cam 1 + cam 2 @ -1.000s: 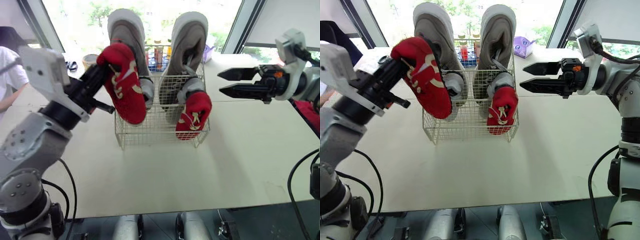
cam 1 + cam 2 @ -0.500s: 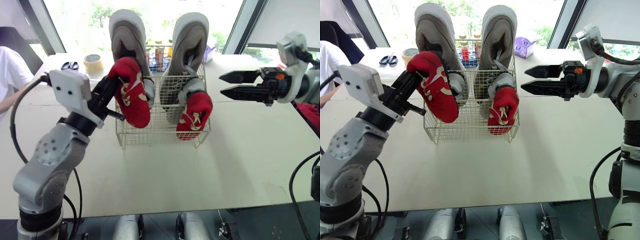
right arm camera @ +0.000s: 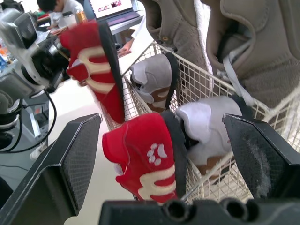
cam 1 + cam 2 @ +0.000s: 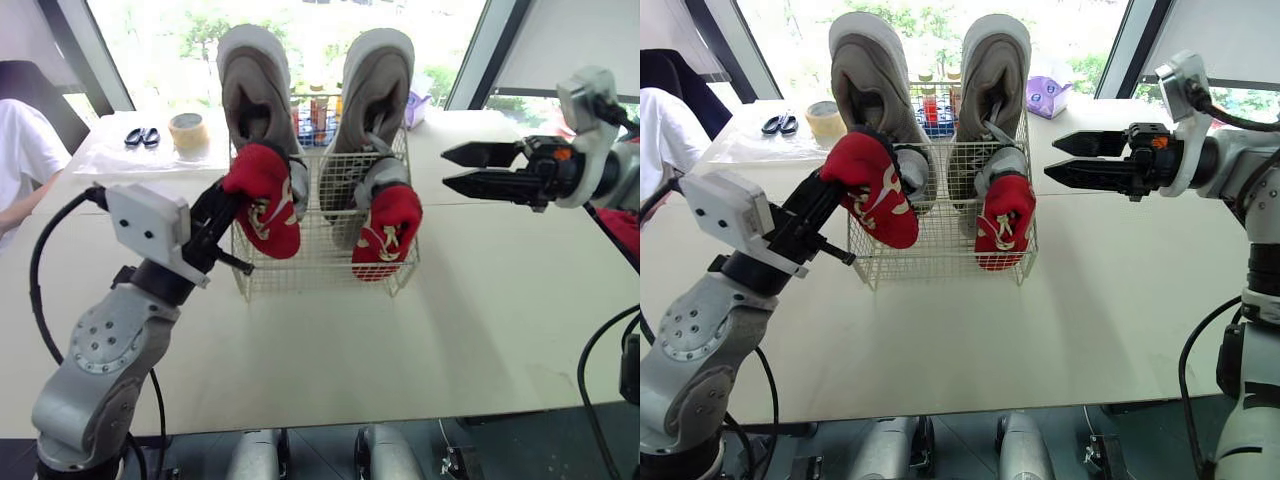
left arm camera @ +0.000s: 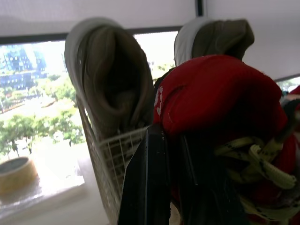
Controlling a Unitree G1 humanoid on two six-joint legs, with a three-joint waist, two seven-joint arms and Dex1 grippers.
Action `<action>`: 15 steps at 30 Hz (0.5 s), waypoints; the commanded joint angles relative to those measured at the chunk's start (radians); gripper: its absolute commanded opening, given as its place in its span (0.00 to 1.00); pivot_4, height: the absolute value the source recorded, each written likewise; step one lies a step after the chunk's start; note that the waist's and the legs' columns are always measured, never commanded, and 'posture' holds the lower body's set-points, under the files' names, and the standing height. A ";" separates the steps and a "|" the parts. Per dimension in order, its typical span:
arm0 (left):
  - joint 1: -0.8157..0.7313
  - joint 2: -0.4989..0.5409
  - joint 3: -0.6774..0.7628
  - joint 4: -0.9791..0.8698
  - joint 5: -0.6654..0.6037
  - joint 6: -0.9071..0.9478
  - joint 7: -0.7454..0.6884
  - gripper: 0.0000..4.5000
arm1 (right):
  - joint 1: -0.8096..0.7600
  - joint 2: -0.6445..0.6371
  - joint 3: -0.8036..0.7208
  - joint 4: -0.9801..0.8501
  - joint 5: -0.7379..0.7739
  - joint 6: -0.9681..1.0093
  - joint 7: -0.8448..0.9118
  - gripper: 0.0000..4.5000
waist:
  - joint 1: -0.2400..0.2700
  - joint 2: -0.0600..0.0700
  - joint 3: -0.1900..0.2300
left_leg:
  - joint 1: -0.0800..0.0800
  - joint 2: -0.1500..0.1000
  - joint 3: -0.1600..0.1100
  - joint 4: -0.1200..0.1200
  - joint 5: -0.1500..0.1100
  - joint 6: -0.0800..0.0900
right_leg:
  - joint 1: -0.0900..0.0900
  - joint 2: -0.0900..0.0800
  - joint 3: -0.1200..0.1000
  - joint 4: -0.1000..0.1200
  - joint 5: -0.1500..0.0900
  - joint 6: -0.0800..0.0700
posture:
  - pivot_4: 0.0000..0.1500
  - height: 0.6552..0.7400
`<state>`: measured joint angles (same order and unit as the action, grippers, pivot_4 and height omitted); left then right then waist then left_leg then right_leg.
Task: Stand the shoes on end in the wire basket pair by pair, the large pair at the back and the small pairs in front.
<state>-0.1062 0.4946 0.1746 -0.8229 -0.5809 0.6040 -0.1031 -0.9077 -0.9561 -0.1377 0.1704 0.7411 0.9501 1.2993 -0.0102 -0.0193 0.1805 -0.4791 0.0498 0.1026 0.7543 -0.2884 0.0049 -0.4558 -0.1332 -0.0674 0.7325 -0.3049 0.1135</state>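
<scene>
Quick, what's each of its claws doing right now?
Left gripper: shut on a red shoe.
Right gripper: open, holding nothing.

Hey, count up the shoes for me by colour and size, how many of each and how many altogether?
Large grey shoes: 2
Small grey-and-white shoes: 2
Small red shoes: 2
Total: 6

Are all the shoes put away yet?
Nearly done. The two big grey shoes stand at the back of the basket, small grey shoes before them, one red shoe at the front. The left gripper holds the last red shoe at the basket's front; it needs setting in. The right gripper hovers open.
</scene>
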 commanded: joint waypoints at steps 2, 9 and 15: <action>0.016 -0.008 0.039 -0.038 -0.039 0.040 0.009 0.01 | 0.003 0.006 -0.048 -0.031 0.023 -0.017 -0.009 1.00 | 0.001 0.001 0.000 | 0.000 0.000 0.000 0.000 0.000 0.000 | 0.000 0.000 0.000 0.000 0.000 0.000 | 1.00 0.15; 0.030 -0.021 0.062 -0.053 -0.106 0.097 0.030 0.01 | 0.035 0.012 -0.062 -0.044 0.029 -0.026 -0.019 1.00 | 0.000 0.001 0.000 | 0.000 0.000 0.000 0.000 0.000 0.000 | 0.000 0.000 0.000 0.000 0.000 0.000 | 1.00 0.15; 0.046 0.014 0.203 -0.048 -0.363 0.156 0.022 0.45 | 0.064 0.008 -0.076 -0.062 0.035 -0.024 -0.020 1.00 | -0.001 0.001 0.000 | 0.000 0.001 0.000 0.000 0.000 0.000 | 0.000 0.000 0.000 0.000 0.000 0.000 | 1.00 0.15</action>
<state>-0.0746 0.4817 0.3151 -0.8551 -0.8535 0.7417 -0.0820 -0.8402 -0.9410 -0.1734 0.1429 0.7567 0.9418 1.2789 -0.0110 -0.0188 0.1803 -0.4791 0.0507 0.1024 0.7542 -0.2883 0.0047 -0.4558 -0.1332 -0.0673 0.7322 -0.3050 0.1135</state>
